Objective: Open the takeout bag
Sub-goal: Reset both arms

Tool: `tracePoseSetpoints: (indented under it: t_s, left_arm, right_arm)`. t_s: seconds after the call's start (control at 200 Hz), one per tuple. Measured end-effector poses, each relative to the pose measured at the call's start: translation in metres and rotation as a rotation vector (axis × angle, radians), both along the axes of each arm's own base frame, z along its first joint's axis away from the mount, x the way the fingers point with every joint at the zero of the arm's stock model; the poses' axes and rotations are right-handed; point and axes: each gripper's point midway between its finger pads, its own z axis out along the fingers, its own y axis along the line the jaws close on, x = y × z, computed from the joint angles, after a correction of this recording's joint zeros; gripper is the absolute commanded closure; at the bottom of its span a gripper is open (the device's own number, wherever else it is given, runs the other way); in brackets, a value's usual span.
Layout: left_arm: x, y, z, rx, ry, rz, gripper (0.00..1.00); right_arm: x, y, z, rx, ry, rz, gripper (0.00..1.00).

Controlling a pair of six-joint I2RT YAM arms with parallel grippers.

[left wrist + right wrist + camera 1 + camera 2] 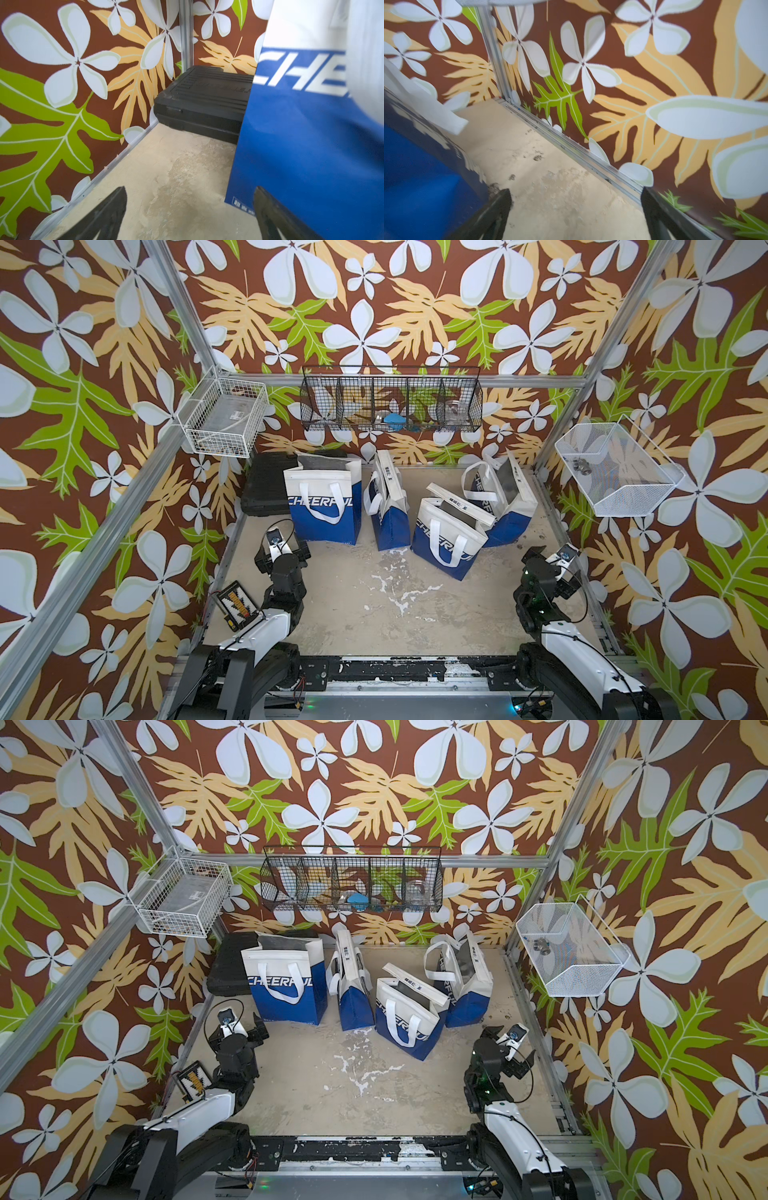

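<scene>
Several blue-and-white "CHEERFUL" takeout bags stand at the back of the table in both top views. The leftmost bag (322,506) (286,986) shows silver lining at its mouth. The second bag (388,506) is folded narrow. The third (446,535) and the fourth (505,497) gape, lining visible. My left gripper (282,551) (190,190) is open and empty, low beside the leftmost bag (311,135), one finger (268,209) close to its blue side. My right gripper (557,562) (576,190) is open and empty, between the fourth bag (415,176) and the right wall.
A black case (266,485) (203,101) lies in the back left corner behind the leftmost bag. A black wire basket (390,402) hangs on the back wall; white wire baskets (222,418) (615,472) hang at the sides. A small circuit board (237,601) lies beside the left arm.
</scene>
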Motion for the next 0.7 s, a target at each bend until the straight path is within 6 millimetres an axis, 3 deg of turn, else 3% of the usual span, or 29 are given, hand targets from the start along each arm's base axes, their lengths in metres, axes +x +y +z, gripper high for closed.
tracePoseSetpoints:
  t_s: [0.085,0.15,0.2,0.25,0.35,0.455,0.606,0.701]
  left_arm:
    - [0.011,-0.011,0.066,-0.065,-0.134,-0.065,0.02]
    - [0.006,-0.023,0.117,-0.123,-0.254,-0.136,0.00]
    - [0.001,-0.035,0.137,-0.165,-0.296,-0.196,0.00]
    - [0.000,-0.047,0.144,-0.188,-0.299,-0.255,0.00]
    - [0.002,-0.059,0.112,-0.236,-0.202,-0.302,0.00]
    - [0.002,-0.058,0.068,-0.253,-0.092,-0.282,0.02]
    - [-0.002,-0.030,0.018,-0.155,-0.014,-0.124,0.00]
    - [-0.010,-0.016,-0.020,-0.101,0.052,-0.056,0.00]
  right_arm:
    - [0.008,0.006,0.059,0.056,-0.091,0.021,0.00]
    - [0.005,0.012,0.102,0.110,-0.175,0.064,0.00]
    - [0.000,0.018,0.120,0.136,-0.201,0.101,0.00]
    - [-0.004,0.024,0.129,0.145,-0.198,0.141,0.00]
    - [-0.005,0.030,0.116,0.143,-0.130,0.184,0.00]
    - [0.001,0.035,0.073,0.128,-0.043,0.217,0.00]
    - [0.000,0.031,-0.004,0.068,0.060,0.194,0.00]
    - [-0.007,0.021,-0.022,0.030,0.045,0.136,0.00]
